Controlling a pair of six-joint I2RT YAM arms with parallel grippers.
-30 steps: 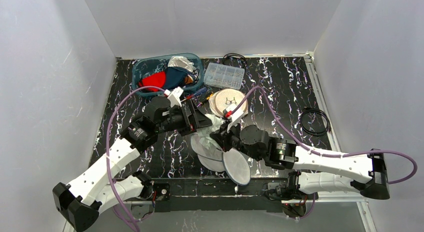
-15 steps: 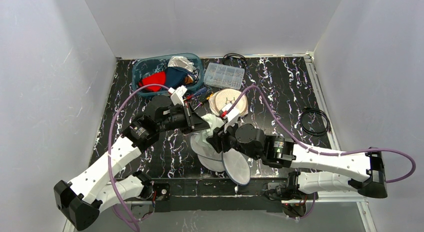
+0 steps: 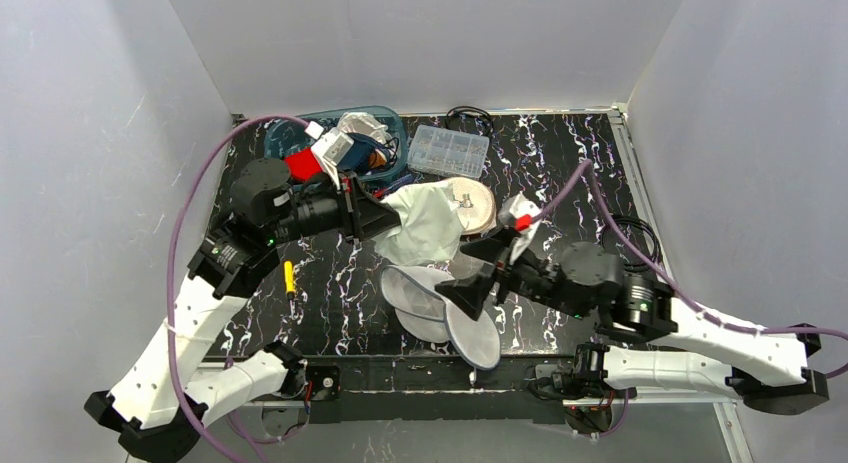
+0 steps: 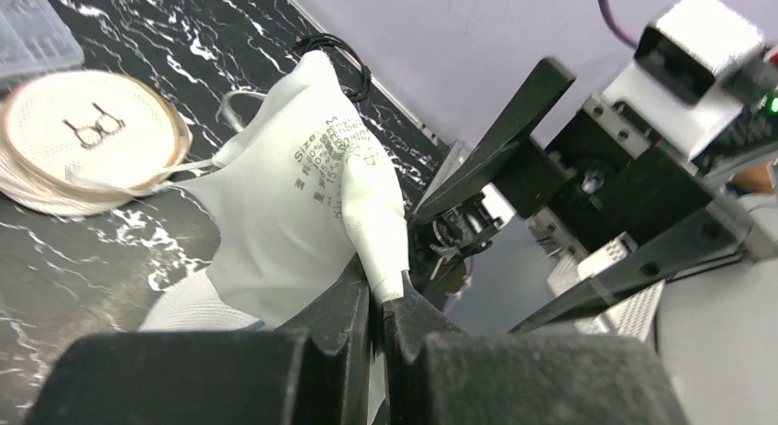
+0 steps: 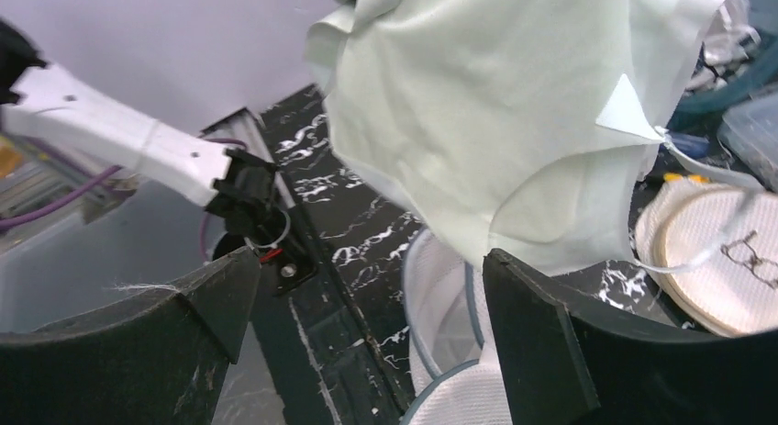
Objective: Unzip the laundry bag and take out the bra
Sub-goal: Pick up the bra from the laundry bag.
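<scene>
Newly aloft: bra [image 3: 430,223] in left pincer [image 3: 396,218].

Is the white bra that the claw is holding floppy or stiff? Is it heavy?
Probably floppy: the white bra hangs in soft folds from the left claw, which pinches it at one edge. It is likely light too, since that small pinch seems to hold most of it up.
</scene>
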